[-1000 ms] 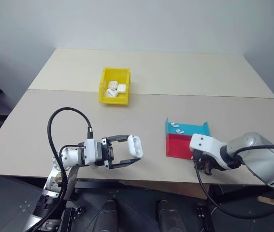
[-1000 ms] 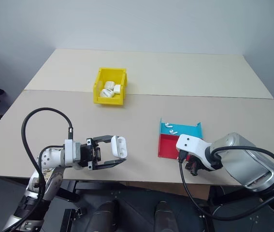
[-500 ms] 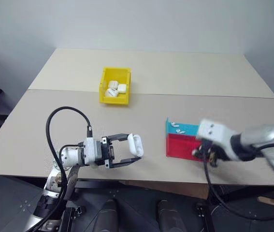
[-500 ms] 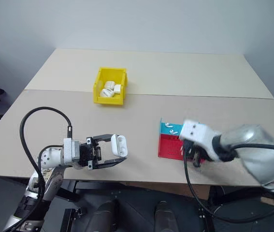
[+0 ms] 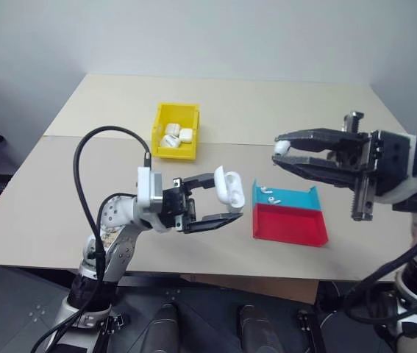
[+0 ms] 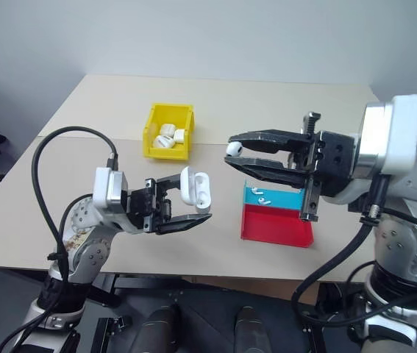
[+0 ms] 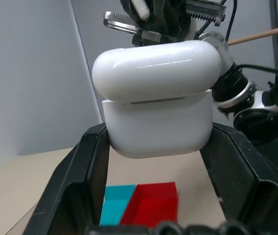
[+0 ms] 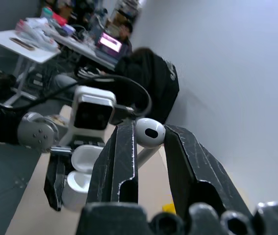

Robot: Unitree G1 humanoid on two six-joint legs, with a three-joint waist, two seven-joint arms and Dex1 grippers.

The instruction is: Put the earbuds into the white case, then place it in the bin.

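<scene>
Left end effector: clamped on the white case, lid flipped open, held above the worktop edge.
Right end effector: pinching one earbud by its head, raised just across from the case.
Other earbuds: lying in the blue part of the tray.
Bin: well apart, farther back, several white cases inside.
Handling: earbud light, glossy, likely slippery; fingertip hold on the bulb suits seating. Case rigid; grip the body sides, clear of the hinge.

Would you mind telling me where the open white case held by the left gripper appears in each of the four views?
Left eye view: white case, centre, just left of the red-and-blue tray.
Right eye view: case, left of centre.
Left wrist view: case, upper middle, between the fingers.
Right wrist view: case, lower left.
Shared landmark: the left gripper.
</scene>
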